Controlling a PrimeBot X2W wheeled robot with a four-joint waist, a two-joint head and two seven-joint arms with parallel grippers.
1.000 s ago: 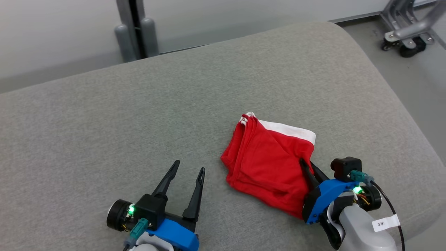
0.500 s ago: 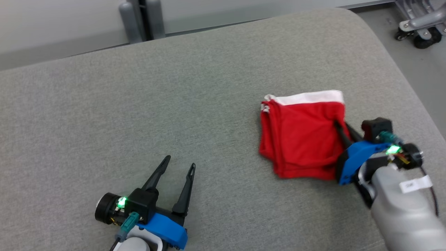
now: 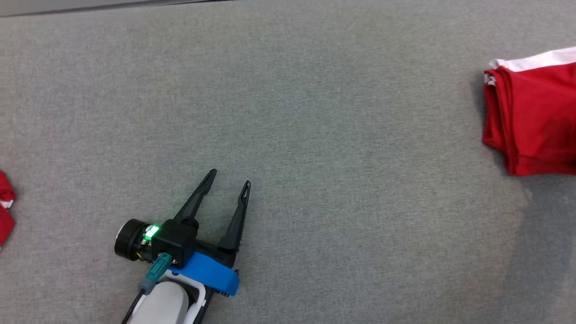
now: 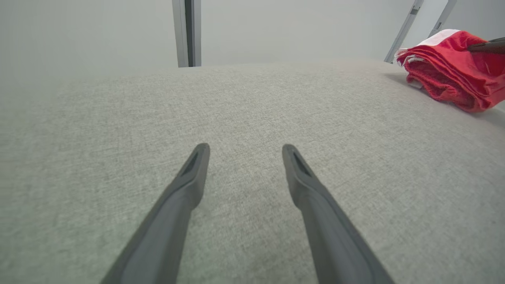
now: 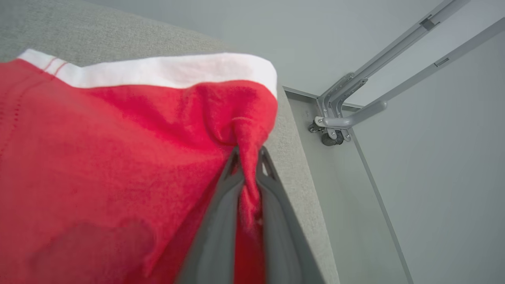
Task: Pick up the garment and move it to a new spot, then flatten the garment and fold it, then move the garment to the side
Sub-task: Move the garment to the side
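Folded red garment (image 3: 531, 112), white waistband along its far side, lies on the grey cushion (image 3: 315, 90). It sits at the far right of the head view, cut off by the picture's edge.

Right gripper (image 5: 249, 152): fingers together, clamped on a pinch of red cloth just below the waistband corner, close to the cushion's edge. A grey wheeled frame (image 5: 333, 126) stands on the floor beyond.

Left gripper (image 3: 229, 177): fingers apart, holding nothing, low over bare cushion, well apart from the garment.

In the left wrist view a dark finger touches the garment's top.

Scrap of other red cloth (image 3: 4, 207) at the head view's left edge.
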